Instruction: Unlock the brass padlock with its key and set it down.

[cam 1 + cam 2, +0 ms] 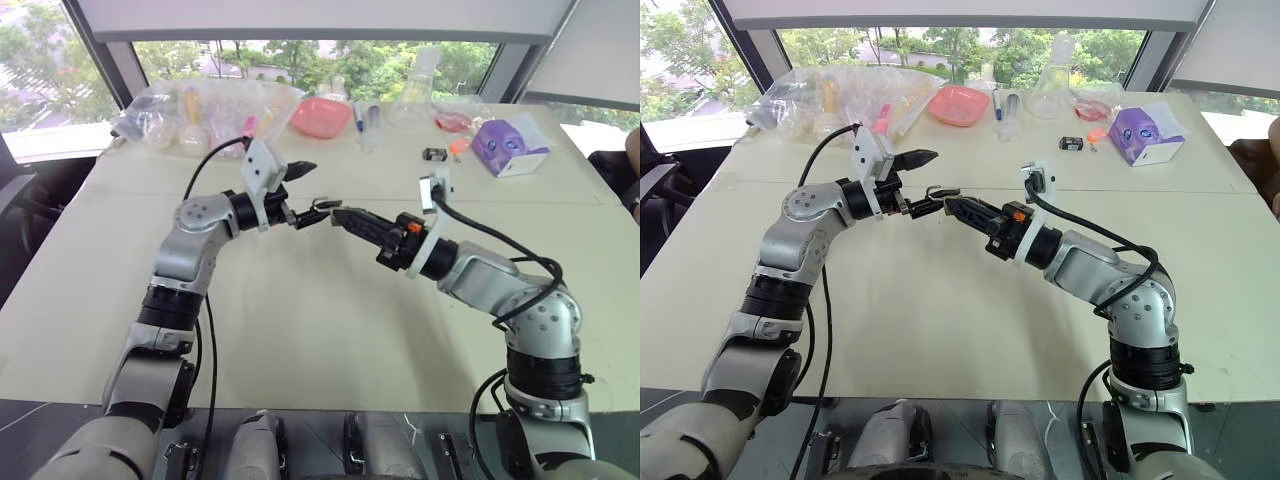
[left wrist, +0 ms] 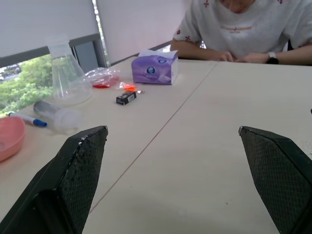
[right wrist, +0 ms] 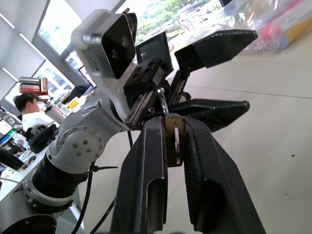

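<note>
My right gripper (image 3: 174,123) is shut on the brass padlock (image 3: 171,139), whose yellow body sits between the two black fingers with the thin shackle (image 3: 162,100) sticking out past the tips. In the eye views the right gripper (image 1: 340,215) hangs above the middle of the table, pointing left. The left gripper (image 1: 310,190) faces it, open wide, with its lower finger (image 1: 318,209) close to the shackle end; I cannot tell if they touch. Nothing lies between the left fingers (image 2: 80,165). I cannot make out the key.
Along the far edge of the table (image 1: 300,330) lie clear plastic bags of items (image 1: 200,110), a pink dish (image 1: 322,117), a glass flask (image 1: 420,90), a small black-and-white gadget (image 1: 434,154) and a purple tissue box (image 1: 508,145). A person (image 2: 243,29) sits at the table's right side.
</note>
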Motion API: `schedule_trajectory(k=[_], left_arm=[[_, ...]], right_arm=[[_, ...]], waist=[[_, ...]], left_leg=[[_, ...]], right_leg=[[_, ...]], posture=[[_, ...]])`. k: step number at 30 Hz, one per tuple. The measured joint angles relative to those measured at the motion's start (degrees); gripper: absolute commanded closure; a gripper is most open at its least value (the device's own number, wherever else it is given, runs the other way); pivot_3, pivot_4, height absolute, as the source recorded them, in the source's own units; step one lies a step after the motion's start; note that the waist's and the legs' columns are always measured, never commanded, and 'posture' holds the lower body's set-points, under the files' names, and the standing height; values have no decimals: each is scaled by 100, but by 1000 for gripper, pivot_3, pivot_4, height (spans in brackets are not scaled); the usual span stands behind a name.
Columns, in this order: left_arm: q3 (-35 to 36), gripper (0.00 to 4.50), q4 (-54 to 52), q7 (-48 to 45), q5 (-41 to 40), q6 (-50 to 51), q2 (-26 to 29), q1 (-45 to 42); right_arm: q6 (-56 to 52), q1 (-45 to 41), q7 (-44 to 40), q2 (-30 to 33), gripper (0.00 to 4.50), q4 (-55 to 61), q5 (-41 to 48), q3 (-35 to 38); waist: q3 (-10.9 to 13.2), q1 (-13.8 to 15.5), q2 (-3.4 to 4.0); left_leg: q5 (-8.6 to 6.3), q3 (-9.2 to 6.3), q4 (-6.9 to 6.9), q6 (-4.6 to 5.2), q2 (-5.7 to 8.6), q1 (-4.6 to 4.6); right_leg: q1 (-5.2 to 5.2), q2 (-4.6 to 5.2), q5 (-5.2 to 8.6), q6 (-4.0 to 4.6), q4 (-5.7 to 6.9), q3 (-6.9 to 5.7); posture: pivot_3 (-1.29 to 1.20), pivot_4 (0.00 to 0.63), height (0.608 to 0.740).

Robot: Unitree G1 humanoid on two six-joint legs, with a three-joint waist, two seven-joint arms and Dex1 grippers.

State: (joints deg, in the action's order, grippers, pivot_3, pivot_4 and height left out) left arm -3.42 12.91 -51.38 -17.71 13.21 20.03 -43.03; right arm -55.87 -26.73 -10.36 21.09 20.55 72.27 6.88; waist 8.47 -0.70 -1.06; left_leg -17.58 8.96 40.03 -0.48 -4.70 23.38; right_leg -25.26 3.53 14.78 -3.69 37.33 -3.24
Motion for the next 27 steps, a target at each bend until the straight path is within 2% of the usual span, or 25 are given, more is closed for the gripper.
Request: schedule_trajectory(k=[4, 10, 14, 18, 22, 24, 26, 27], left_arm=[[-3, 25, -114, -117, -25, 165, 171, 96], [-13, 25, -292, -334, -18, 683, 760, 798], [221, 25, -1051, -576, -623, 1683, 1174, 1317], [397, 25, -1839, -557, -1168, 2395, 1278, 1421], [442, 25, -2184, -463, -1412, 2739, 1343, 1569], [444, 0, -2213, -385, -1420, 2788, 1355, 1641], [450, 0, -2222, -306, -1420, 2791, 1359, 1655], [465, 0, -2252, -273, -1421, 2790, 1364, 1675]], right_arm=[[8, -1, 71, -11, 4500, -9, -10, 8], [117, -26, 589, -138, 4500, -475, -16, 266], [-123, -13, 1052, -165, 4500, -1222, -302, 237], [-253, -112, 1114, -385, 4500, -1834, -540, 186], [-323, -332, 1131, -437, 4500, -2350, -971, 104], [-347, -407, 1094, -403, 3520, -2515, -1309, -9], [-381, -427, 1030, -401, 2722, -2592, -1586, -111], [-397, -427, 968, -400, 2149, -2602, -1698, -146]], waist=[[0, -6, 0], [0, -9, 0], [2, 10, 2], [2, -10, 2], [4, -29, 6], [4, -28, 6], [4, -27, 6], [4, -23, 7]], left_leg=[[0, 1, 0, 0, 0, -1], [0, 2, -1, 0, -2, -1], [0, -1, -1, 0, -3, 3], [0, -9, 0, 0, -1, 1], [0, -10, -3, -1, -3, -1], [1, -10, -3, -1, -3, -1], [0, -9, -3, -1, -3, -1], [0, -9, -3, -1, -3, 0]], right_leg=[[0, 0, 0, 0, 0, 1], [-2, 1, 0, 0, 1, 1], [-5, 6, 0, 1, 0, 1], [-3, 6, 0, 0, 1, 4], [-5, 2, 0, 1, 3, 4], [-5, 2, 0, 1, 3, 4], [-5, 2, 0, 1, 3, 4], [-6, 3, 0, 1, 2, 4]], posture=[[0, 150, 739], [0, 150, 739], [0, 150, 739], [0, 150, 739], [0, 150, 739], [0, 150, 739], [0, 150, 739], [0, 150, 739]])
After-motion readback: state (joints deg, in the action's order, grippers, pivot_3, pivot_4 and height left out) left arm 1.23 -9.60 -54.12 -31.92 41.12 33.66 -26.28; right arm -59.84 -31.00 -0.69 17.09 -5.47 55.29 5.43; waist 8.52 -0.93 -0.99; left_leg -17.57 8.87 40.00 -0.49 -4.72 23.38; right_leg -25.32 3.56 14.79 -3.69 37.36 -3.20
